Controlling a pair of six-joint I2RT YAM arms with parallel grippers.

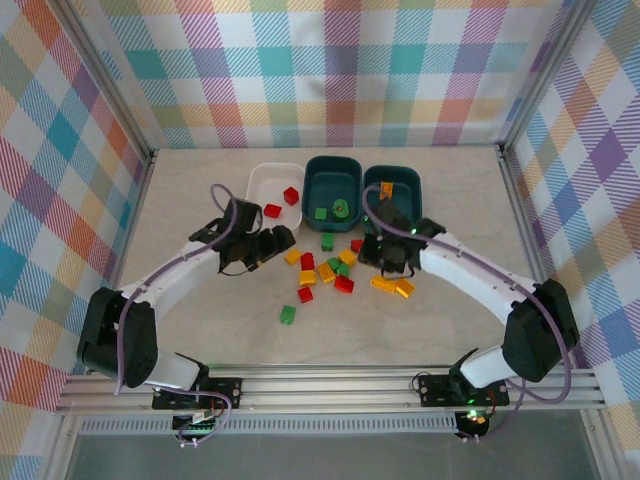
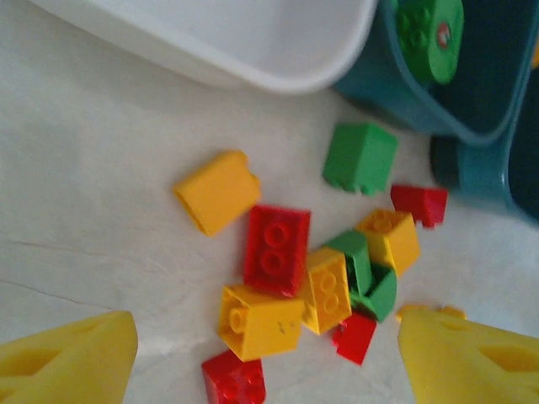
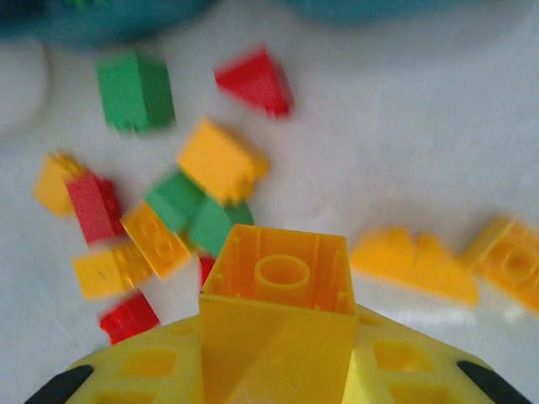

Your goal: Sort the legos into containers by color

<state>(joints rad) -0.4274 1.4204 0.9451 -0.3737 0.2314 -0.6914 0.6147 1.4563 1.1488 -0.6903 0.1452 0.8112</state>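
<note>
surface: table (image 1: 200, 320) lying flat and pale, showing faint marble-like veining, carrying all tubs and bricks
room: closing in on three sides with pastel plaid cloth walls (image 1: 330, 70); aluminium rail (image 1: 330, 385) running along the near edge by the arm bases
containers: sitting side by side in a row at the far side; white tub (image 1: 262, 182) holding two red bricks, middle teal tub (image 1: 333, 180) holding green pieces, right teal tub (image 1: 405, 185) holding one yellow-orange piece
legos: lying in a loose mixed pile (image 1: 325, 270) of red, green and yellow-orange just in front of the tubs, between the two grippers; single green brick (image 1: 287, 315) lying apart on the near side; two yellow-orange ones (image 1: 392, 286) lying just beside the right gripper
left gripper (image 1: 278, 243): hovering at the pile's left edge, fingers (image 2: 76, 362) spreading wide and gripping nothing; in the wrist view, pile lying between and ahead of them
right gripper (image 3: 278, 337): hanging over the pile's right edge, pinching a yellow-orange brick (image 3: 278, 273), hollow underside facing the wrist camera
writing: small red-and-white mark sitting on the green round piece (image 2: 429, 34) in the middle teal tub, blurring too much to read
</note>
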